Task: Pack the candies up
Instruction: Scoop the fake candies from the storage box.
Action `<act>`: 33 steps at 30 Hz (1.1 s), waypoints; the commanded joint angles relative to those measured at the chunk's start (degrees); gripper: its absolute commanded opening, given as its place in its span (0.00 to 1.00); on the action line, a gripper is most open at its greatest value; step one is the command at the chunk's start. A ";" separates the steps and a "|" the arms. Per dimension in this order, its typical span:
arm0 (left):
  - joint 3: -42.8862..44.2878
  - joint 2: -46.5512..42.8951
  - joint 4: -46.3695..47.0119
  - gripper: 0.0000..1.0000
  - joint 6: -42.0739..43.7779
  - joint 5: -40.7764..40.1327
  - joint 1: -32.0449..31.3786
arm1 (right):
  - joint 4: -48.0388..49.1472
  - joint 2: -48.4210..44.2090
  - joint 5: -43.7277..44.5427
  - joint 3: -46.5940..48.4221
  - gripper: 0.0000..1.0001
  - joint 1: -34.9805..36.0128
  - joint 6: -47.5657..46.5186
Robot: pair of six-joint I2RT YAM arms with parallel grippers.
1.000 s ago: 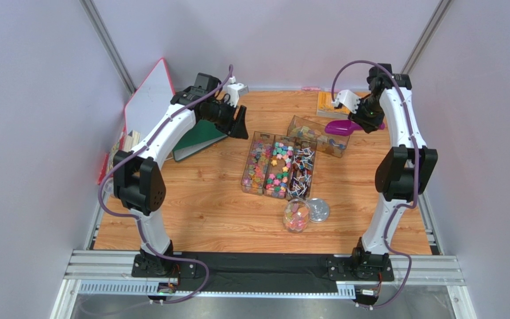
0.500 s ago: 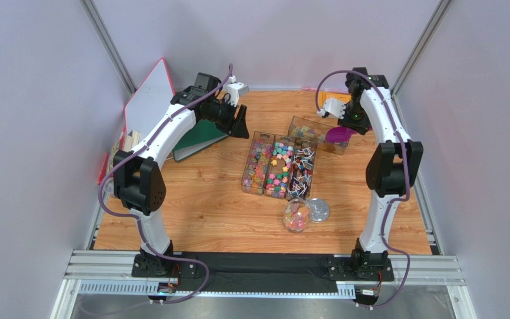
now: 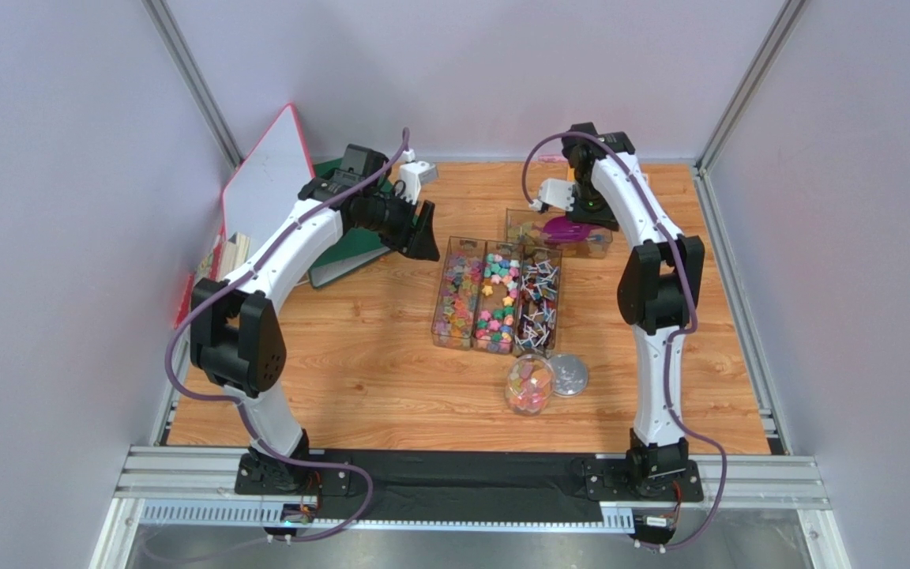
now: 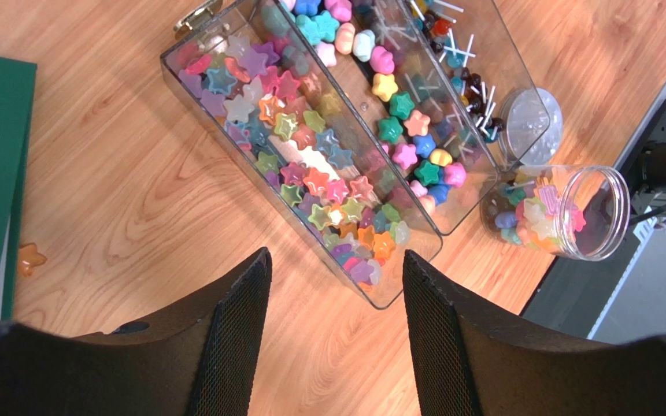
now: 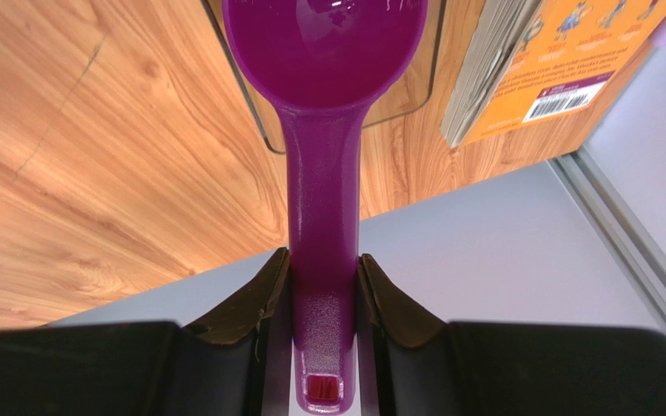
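Observation:
The candies (image 3: pixel 497 299) fill three clear trays side by side mid-table: stars (image 4: pixel 303 163), mixed stars and blobs (image 4: pixel 397 104), and stick sweets (image 4: pixel 449 52). More candies lie in a clear jar (image 3: pixel 529 385) standing upright. One orange star (image 4: pixel 28 257) lies loose by the green folder. My left gripper (image 4: pixel 336 260) hovers open and holds nothing, left of the trays (image 3: pixel 422 231). My right gripper (image 5: pixel 323 260) is shut on the handle of the purple scoop (image 5: pixel 323 130), whose bowl is over the back tray (image 3: pixel 567 228).
A fourth clear tray (image 3: pixel 531 225) stands behind the three. The jar's lid (image 3: pixel 568 375) lies beside the jar. A green folder (image 3: pixel 347 251) and a red-edged board (image 3: pixel 268 178) sit at back left. An orange book (image 5: pixel 554 69) lies by the back wall.
My right arm has swung left with the scoop, from right of the back tray to over it. My left gripper has shifted slightly toward the front of the table.

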 commanded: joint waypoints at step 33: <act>6.37 2.63 -3.11 0.64 4.34 -4.19 3.05 | -6.30 12.12 -7.46 9.49 0.00 3.91 -18.91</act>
